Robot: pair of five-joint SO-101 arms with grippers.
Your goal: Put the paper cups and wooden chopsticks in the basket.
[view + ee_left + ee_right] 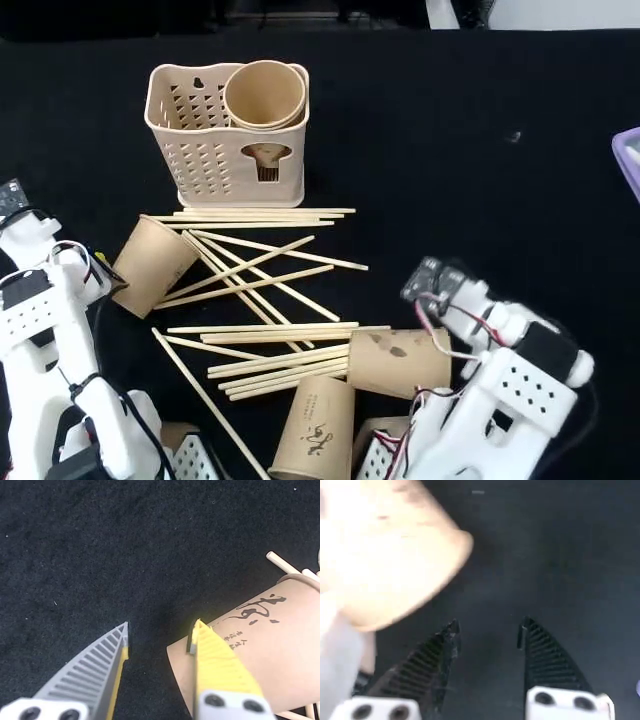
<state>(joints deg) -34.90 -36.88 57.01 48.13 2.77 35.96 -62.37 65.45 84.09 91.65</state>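
Fingers (107, 652) of the left gripper (160, 632) stand spread, the yellow one just beside a fallen paper cup (260, 645) with dark brush-style lettering. The right gripper (487, 630) is spread too. Wooden chopsticks (280, 333) lie scattered before the basket (200, 160), which holds nested cups (265, 95).

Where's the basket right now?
In the high view the basket stands upright at the far side of the table, left of centre, a paper cup in its right end and a row of chopsticks lying just in front.
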